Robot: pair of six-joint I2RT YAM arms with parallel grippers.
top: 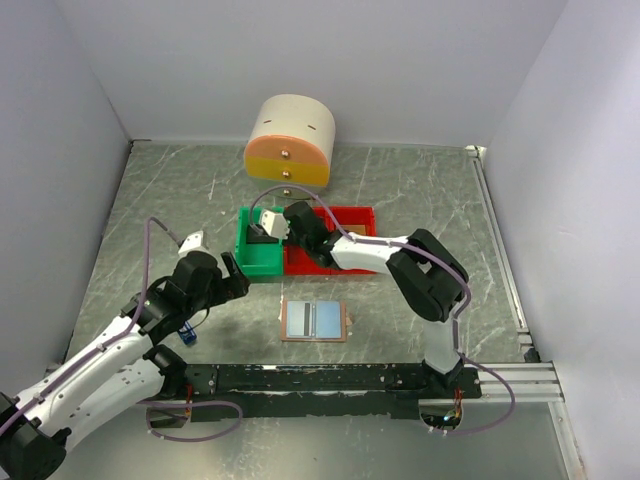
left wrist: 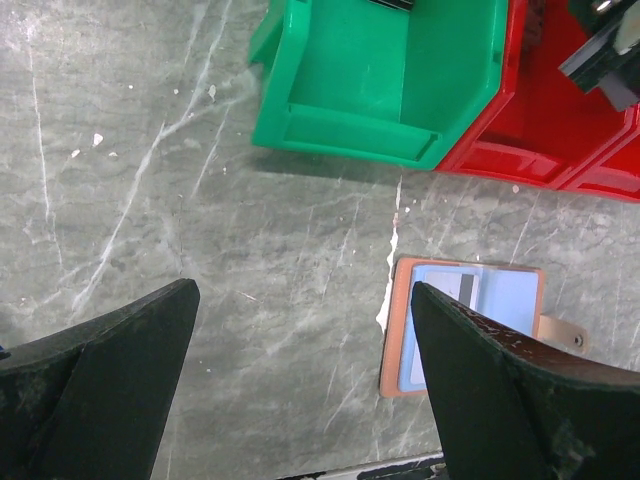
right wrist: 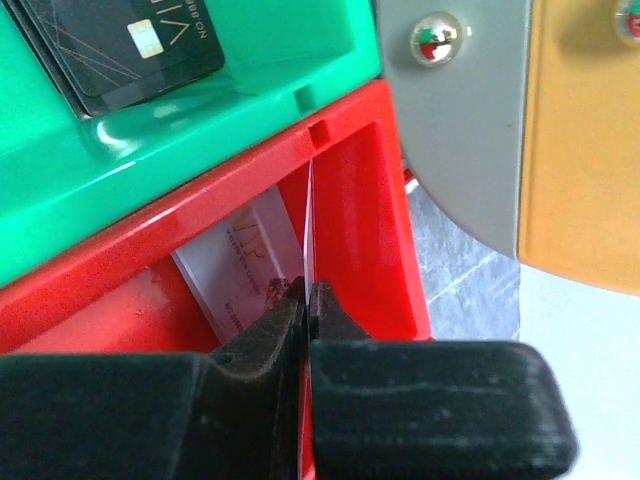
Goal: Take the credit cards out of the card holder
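Observation:
The tan card holder lies open and flat on the table in front of the bins. In the left wrist view the card holder shows pale blue pockets and one credit card with a grey stripe still tucked in. My left gripper hovers open just left of it, with nothing between its fingers. My right gripper is shut on a thin credit card seen edge-on, held over the red bin. A white VIP card lies in that bin, and a black card lies in the green bin.
The green bin and red bin stand side by side mid-table. A cream and yellow drawer unit sits behind them. A small blue-and-black gadget lies under my left arm. Grey walls close in three sides.

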